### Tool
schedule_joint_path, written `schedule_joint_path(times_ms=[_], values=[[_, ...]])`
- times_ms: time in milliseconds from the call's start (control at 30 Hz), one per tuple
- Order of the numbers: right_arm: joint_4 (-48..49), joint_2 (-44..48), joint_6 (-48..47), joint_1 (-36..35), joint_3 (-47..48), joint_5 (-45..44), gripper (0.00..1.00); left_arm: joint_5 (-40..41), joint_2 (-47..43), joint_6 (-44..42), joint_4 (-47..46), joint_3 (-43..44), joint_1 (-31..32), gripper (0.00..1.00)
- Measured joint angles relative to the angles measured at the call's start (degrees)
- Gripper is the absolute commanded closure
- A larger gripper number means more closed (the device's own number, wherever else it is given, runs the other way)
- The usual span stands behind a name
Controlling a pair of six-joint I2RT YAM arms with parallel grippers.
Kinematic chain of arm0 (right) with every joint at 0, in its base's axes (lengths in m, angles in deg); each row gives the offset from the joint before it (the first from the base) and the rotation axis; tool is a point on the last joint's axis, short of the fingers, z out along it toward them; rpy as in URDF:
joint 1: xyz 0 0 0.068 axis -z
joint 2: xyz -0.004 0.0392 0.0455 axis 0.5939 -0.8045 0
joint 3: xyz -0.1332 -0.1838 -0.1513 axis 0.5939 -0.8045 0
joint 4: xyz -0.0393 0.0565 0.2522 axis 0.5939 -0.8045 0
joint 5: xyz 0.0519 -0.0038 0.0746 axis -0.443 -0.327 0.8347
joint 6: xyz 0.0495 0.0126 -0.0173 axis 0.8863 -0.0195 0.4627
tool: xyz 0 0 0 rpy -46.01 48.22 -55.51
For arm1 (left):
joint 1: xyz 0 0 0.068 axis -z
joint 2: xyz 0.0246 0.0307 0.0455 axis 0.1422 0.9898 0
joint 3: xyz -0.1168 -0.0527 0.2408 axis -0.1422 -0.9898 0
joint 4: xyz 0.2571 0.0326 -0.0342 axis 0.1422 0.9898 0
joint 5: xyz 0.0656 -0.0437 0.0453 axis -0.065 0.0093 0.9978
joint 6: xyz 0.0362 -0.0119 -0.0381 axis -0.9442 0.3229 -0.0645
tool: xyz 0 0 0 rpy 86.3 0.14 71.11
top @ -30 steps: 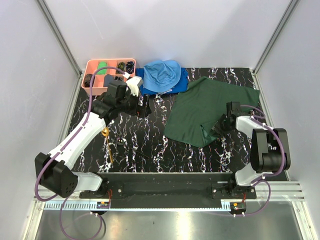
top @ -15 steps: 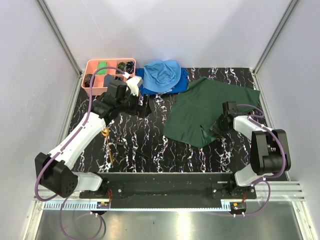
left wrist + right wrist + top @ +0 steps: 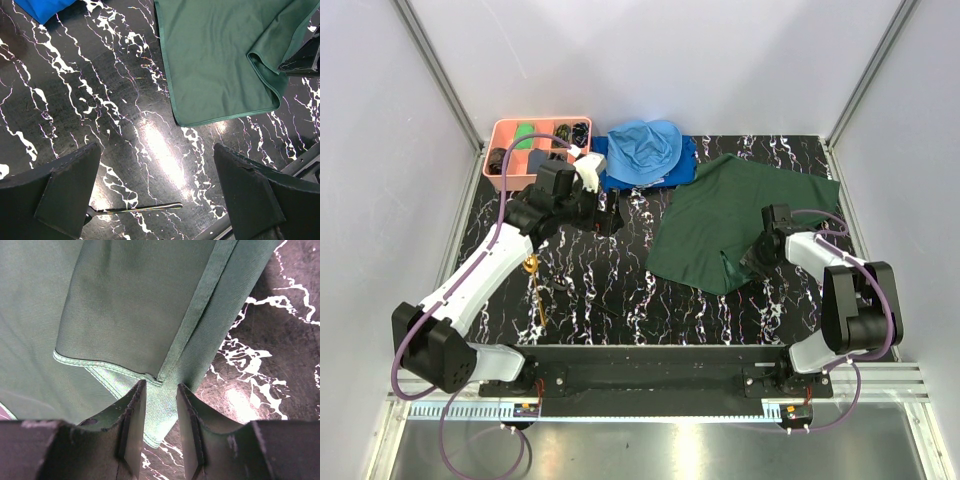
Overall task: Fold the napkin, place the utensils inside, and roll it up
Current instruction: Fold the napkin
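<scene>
No text, label, brand, number or sign can be read in any of the views.

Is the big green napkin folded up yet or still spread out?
Mostly spread out. The green napkin lies flat on the table, with only its near corner flipped over beside the right end effector.

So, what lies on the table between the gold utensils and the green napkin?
A dark, thin utensil: in the top view it lies on the black marbled table between the utensils and the napkin. The left wrist view shows its shiny handle.
</scene>
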Motion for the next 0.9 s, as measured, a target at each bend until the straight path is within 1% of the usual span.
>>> schedule_joint_path(times_ms=[233, 367, 400, 433, 567, 633, 833, 900], values=[[0.02, -1.05, -0.02, -0.76, 0.48, -0.61, 0.62, -0.04, 0.31, 0.02, -0.02, 0.0, 0.0, 0.02], [-0.11, -2.29, -0.09, -0.9, 1.42, -1.38, 0.66, -0.04, 0.31, 0.02, -0.02, 0.0, 0.0, 0.02], [-0.2, -2.62, -0.15, -0.96, 1.77, -1.53, 0.68, -0.04, 0.31, 0.02, -0.02, 0.0, 0.0, 0.02], [-0.17, -2.82, -0.22, -1.01, 1.97, -1.6, 0.72, -0.04, 0.31, 0.02, -0.02, 0.0, 0.0, 0.02], [-0.02, -3.45, -0.55, -1.14, 2.36, -2.03, 0.86, -0.04, 0.31, 0.02, -0.02, 0.0, 0.0, 0.02], [0.0, -3.58, -0.76, -1.16, 2.47, -2.12, 0.88, -0.04, 0.31, 0.02, -0.02, 0.0, 0.0, 0.02], [-0.39, -3.63, -1.29, -1.16, 2.89, -2.25, 1.0, -0.07, 0.31, 0.02, -0.02, 0.0, 0.0, 0.02], [-1.16, -3.43, -1.6, -1.16, 3.13, -2.75, 1.0, -0.07, 0.31, 0.02, -0.02, 0.0, 0.0, 0.02]])
